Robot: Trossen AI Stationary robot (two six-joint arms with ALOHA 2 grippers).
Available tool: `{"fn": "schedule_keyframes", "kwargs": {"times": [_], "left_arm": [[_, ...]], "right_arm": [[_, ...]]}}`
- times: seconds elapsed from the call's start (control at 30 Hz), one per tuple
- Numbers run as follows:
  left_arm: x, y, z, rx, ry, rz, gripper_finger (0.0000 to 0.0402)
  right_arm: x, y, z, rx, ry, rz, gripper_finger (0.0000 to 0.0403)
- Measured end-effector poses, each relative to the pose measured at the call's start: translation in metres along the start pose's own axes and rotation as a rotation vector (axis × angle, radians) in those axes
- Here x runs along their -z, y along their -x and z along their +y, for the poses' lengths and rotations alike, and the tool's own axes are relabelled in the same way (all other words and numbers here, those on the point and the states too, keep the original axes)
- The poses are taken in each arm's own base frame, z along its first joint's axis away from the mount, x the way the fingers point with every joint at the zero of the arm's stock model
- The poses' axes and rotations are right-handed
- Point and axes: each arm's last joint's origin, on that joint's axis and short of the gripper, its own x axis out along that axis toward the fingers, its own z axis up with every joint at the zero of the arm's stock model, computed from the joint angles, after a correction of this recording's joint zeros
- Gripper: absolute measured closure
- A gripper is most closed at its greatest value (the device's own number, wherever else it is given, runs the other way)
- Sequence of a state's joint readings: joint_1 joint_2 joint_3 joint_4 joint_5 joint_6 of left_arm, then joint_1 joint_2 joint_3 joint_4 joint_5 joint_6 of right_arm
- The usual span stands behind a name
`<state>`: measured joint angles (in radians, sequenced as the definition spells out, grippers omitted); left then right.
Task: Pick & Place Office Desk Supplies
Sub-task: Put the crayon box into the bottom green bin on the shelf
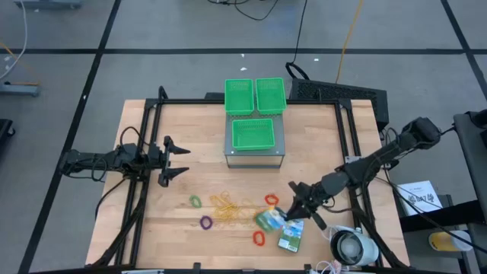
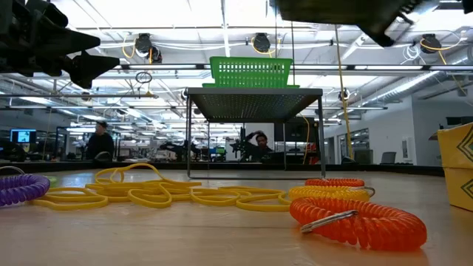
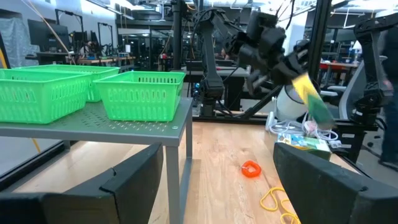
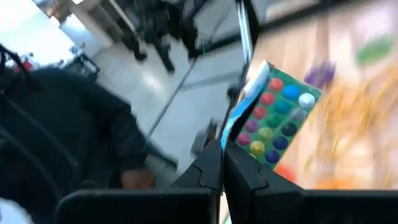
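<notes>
My right gripper (image 1: pixel 284 215) is shut on the yellow-green crayon box (image 1: pixel 268 220) above the table's near right part. The left wrist view shows the box (image 3: pixel 309 99) hanging from it. My left gripper (image 1: pixel 183 160) is open and empty over the table's left side. On the table lie a green ring (image 1: pixel 195 201), a purple ring (image 1: pixel 205 222), a red ring (image 1: pixel 259 238), an orange ring (image 1: pixel 271 199), a tangle of rubber bands (image 1: pixel 228 207) and a green-white packet (image 1: pixel 291 237). My right gripper pinches one end of the crayon box (image 4: pixel 244 127) between its two fingers. The box's face with coloured dots (image 4: pixel 273 118) is turned toward the right wrist camera. In the left wrist view the box hangs tilted below the gripper, clear of the table and above the packet (image 3: pixel 305 143).
Three green mesh bins (image 1: pixel 255 95) (image 1: pixel 253 134) sit on a grey stand at the table's far middle. A white round device (image 1: pixel 351 247) with cables lies at the near right corner. Black frame rails (image 1: pixel 144 152) run along both sides.
</notes>
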<state>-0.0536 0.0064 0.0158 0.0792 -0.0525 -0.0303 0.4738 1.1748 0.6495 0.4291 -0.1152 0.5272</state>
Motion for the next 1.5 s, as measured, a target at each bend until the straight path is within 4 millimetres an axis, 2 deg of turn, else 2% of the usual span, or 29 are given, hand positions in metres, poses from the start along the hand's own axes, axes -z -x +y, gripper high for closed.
{"fn": "schedule_keyframes", "kwargs": {"times": [0.17, 0.33, 0.57, 0.73, 0.87, 1.03, 1.13, 1.33, 1.5], "left_arm": [[0.0, 0.0, 0.0, 0.0, 0.0, 0.001, 0.0091], [0.0, 0.0, 0.0, 0.001, 0.0, 0.001, 0.0091], [0.0, 0.0, 0.0, 0.0, 0.0, 0.0, 0.0091], [0.0, 0.0, 0.0, 0.0, 0.0, 0.0, 0.0092], [0.0, 0.0, 0.0, 0.001, 0.0, 0.001, 0.0091], [0.0, 0.0, 0.0, 0.001, 0.0, 0.0, 0.0091], [0.0, 0.0, 0.0, 0.0, 0.0, 0.001, 0.0091], [0.0, 0.0, 0.0, 0.001, 0.0, 0.0, 0.0091], [0.0, 0.0, 0.0, 0.0, 0.0, 0.0, 0.0092]], "right_arm": [[-0.018, 0.003, -0.008, 0.008, 0.124, -0.142, 0.0403], [-0.04, 0.008, -0.023, 0.038, 0.209, -0.208, 0.0403], [-0.098, 0.021, -0.042, 0.136, 0.255, -0.22, 0.0403], [-0.141, 0.03, -0.056, 0.306, 0.228, -0.282, 0.0403], [-0.162, 0.033, -0.073, 0.379, 0.223, -0.306, 0.0403], [-0.168, 0.036, -0.102, 0.467, 0.157, -0.3, 0.0403], [-0.169, 0.043, -0.112, 0.55, 0.09, -0.324, 0.0403], [-0.167, 0.05, -0.115, 0.636, 0.027, -0.333, 0.0403], [-0.164, 0.048, -0.113, 0.63, -0.035, -0.319, 0.0403]]}}
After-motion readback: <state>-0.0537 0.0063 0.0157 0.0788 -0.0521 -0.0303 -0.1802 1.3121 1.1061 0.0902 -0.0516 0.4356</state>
